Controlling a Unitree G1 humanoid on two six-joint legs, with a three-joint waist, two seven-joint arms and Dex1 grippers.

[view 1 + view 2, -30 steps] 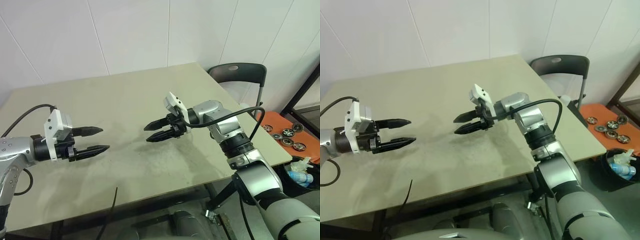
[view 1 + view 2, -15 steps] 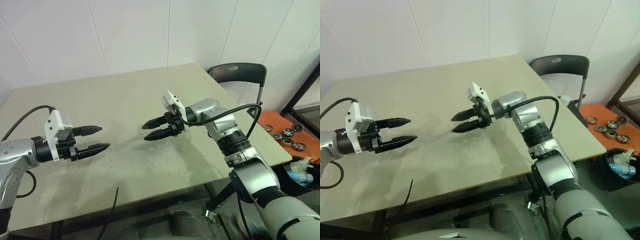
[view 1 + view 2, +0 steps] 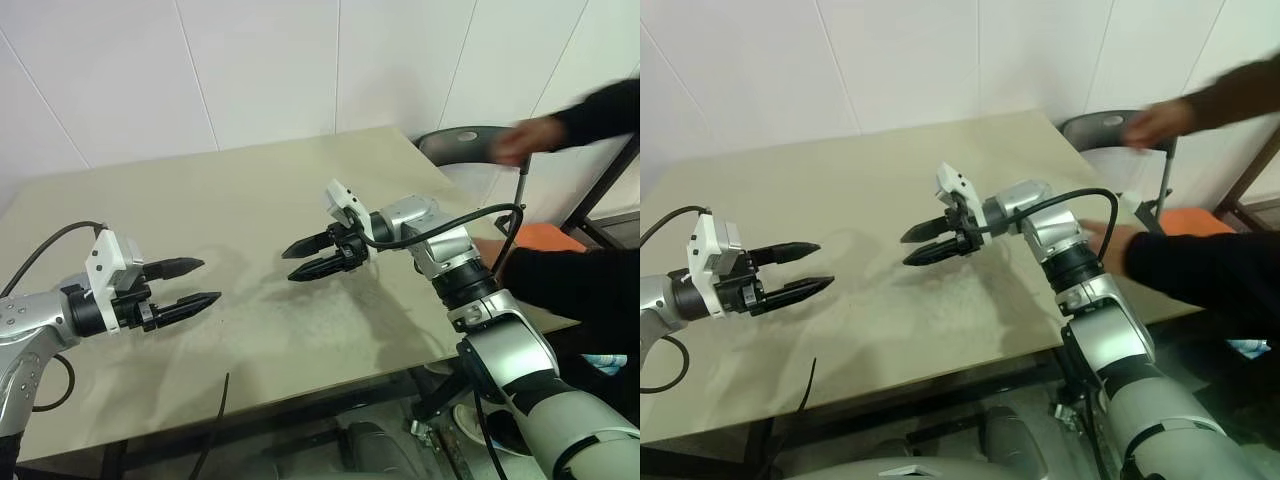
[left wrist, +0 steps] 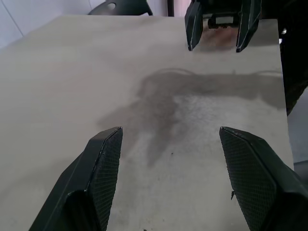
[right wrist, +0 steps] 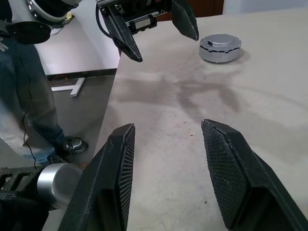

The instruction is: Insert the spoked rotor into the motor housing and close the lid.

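White tiled walls back a beige bench (image 3: 250, 210) whose middle lies bare. Left hand (image 3: 193, 284) and right hand (image 3: 305, 257) hover open, facing each other, apparently waiting for parts. A person's arm (image 3: 1200, 265) reaches in at the right. A grey puck (image 5: 220, 47), possibly the motor housing, sits on the bench behind the left hand.

The table (image 3: 250, 200) is a pale beige with darker grey smudges in its middle part. Both grippers, the left gripper (image 3: 193, 284) and the right gripper (image 3: 308, 254), have 2 black fingers each; the pads (image 5: 230, 178) carry a fine cross-hatched pattern. Each wrist holds a white block. The arm (image 3: 500, 340) is silver-grey with black joints and a black cable. The chair (image 3: 470, 145) is dark grey. The person's sleeve (image 3: 605, 105) is black. The wall (image 3: 250, 70) has white tiles with thin grey seams. A small round puck (image 5: 220, 47) is silver-grey.
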